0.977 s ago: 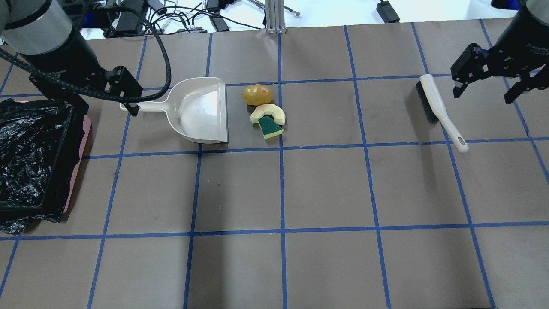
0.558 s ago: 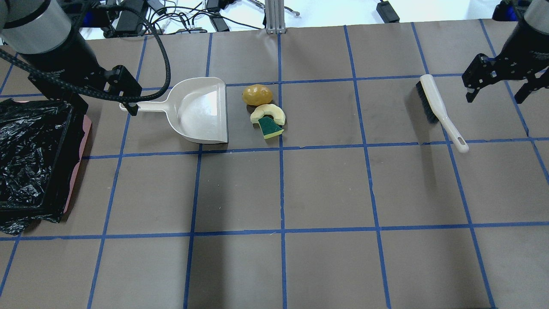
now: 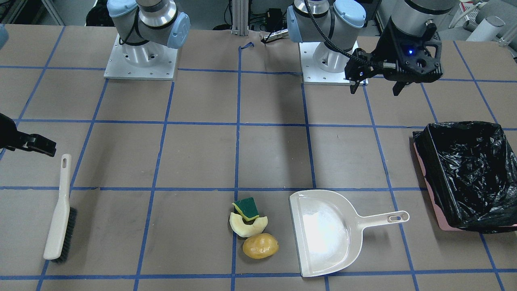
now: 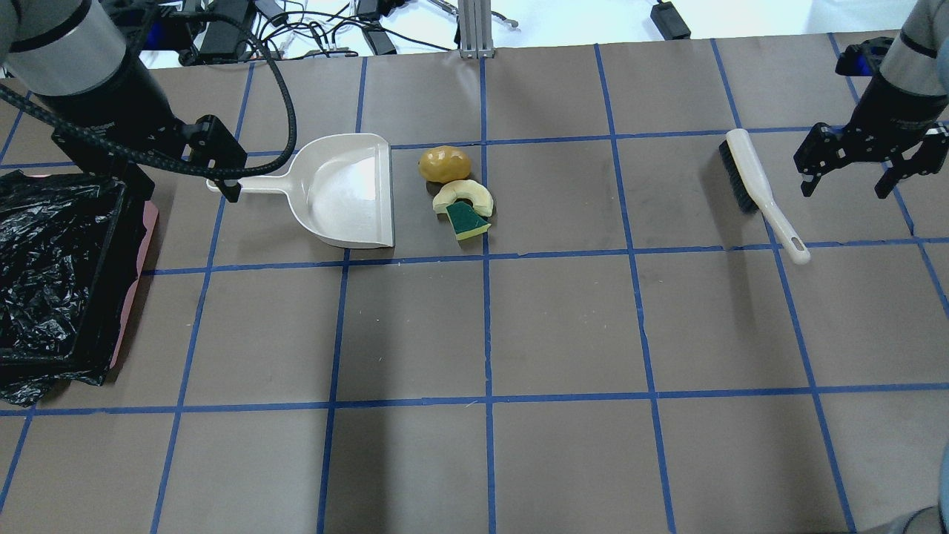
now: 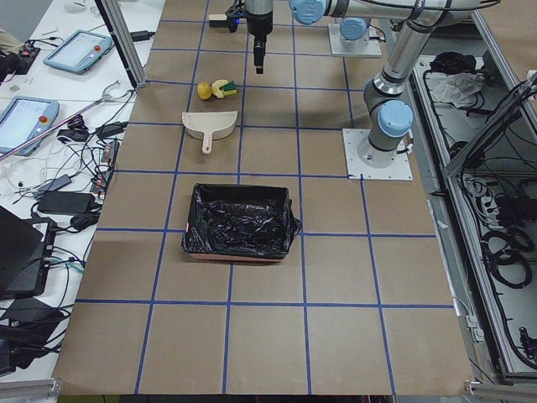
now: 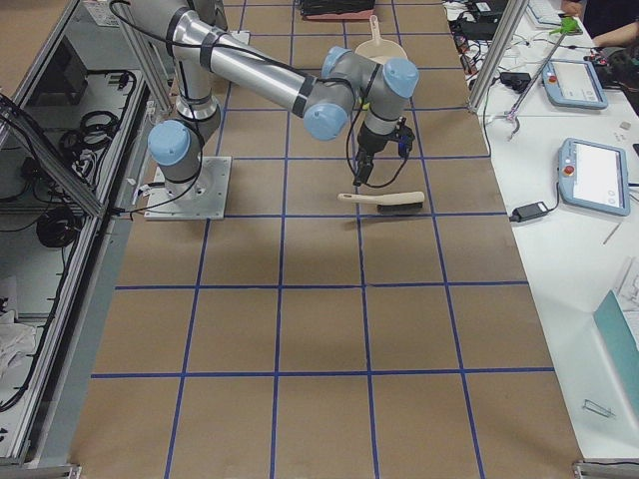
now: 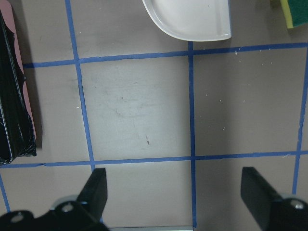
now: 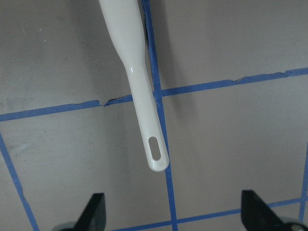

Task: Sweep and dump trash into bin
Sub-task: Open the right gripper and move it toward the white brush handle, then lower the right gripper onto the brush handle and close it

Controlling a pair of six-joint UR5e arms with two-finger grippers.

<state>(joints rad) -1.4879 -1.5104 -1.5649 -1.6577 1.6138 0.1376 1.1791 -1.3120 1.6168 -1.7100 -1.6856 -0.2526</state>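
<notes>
The trash lies together on the table: a yellow-brown potato lump [image 4: 445, 164], a pale crescent fruit slice [image 4: 463, 194] and a green-topped sponge piece [image 4: 467, 220]. The beige dustpan [image 4: 348, 191] lies just left of them, its mouth facing them. The pink bin [image 4: 141, 259] with its black bag stands at the far left. My left gripper [image 3: 375, 87] is open and empty, hovering between the dustpan handle and the bin. My right gripper [image 4: 844, 185] is open and empty, just right of the beige brush [image 4: 756, 189]. The brush handle [image 8: 144, 120] shows ahead of its fingers.
Blue tape lines grid the brown table. Cables and power bricks [image 4: 222, 30] lie beyond the far edge, by a metal post [image 4: 473, 30]. The arm bases [image 3: 141, 56] stand on the robot's side of the table.
My right gripper has moved down the view and slightly left, closer to the brush handle. The left arm, dustpan and trash have not moved.
</notes>
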